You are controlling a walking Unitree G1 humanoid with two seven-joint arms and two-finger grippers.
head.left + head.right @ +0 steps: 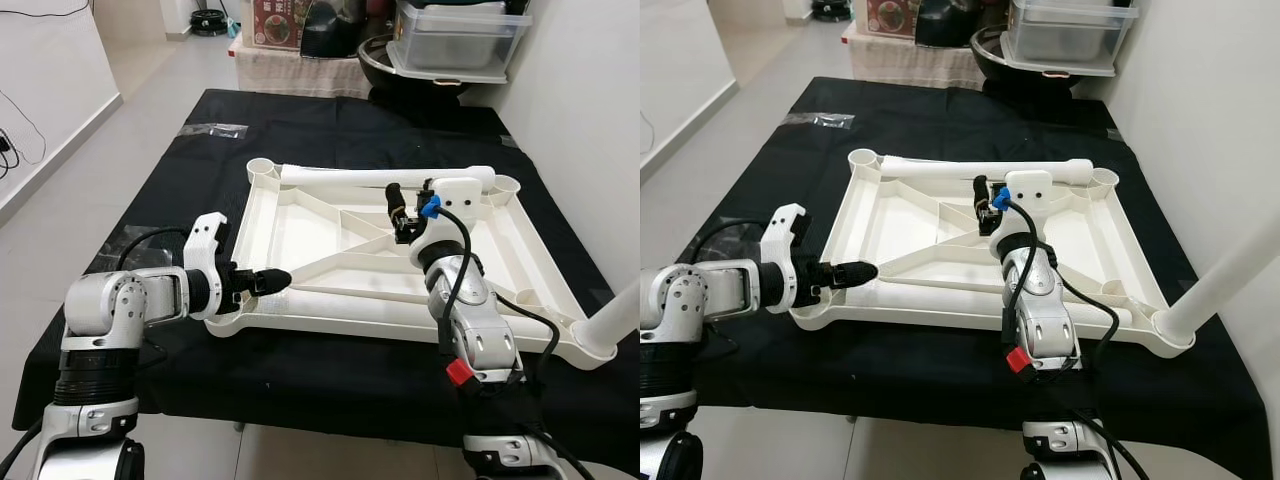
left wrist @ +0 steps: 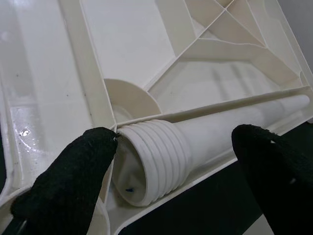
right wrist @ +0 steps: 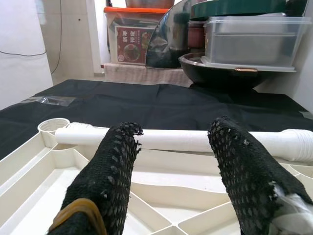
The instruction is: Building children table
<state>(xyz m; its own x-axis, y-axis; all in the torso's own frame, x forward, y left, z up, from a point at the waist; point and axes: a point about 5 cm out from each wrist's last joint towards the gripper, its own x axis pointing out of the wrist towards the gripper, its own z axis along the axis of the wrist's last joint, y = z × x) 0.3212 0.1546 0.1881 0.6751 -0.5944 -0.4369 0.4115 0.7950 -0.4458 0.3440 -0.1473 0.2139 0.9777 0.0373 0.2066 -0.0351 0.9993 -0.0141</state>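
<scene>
**Left gripper lines up on the near leg**

The tabletop (image 1: 330,240) lies upside down in the middle of the frame, ribs up, on the black-covered table (image 1: 330,120). One leg (image 1: 385,176) lies loose along its far edge, and another leg (image 1: 400,297) rests along the near edge with its threaded end toward the lower-left corner socket (image 1: 222,322). At the lower right of the frame a third leg (image 1: 620,325) already stands in its corner.

The left gripper (image 1: 262,281) is in at the lower left, right at that threaded end. In the left wrist view its fingers (image 2: 73,181) are spread wide on either side of the ribbed collar, both still hovering above it, nothing clamped yet. The right gripper (image 1: 400,213) hovers over the centre ribs, fingers parted and empty, pointing toward the far leg.

By the look of it, this is the pick-up of the near leg. Next comes closing on the collar, lifting it free, standing it upright and turning the thread into the corner socket. It's a smooth, tapered tube, so a grip on the ridges should hold better.
</scene>
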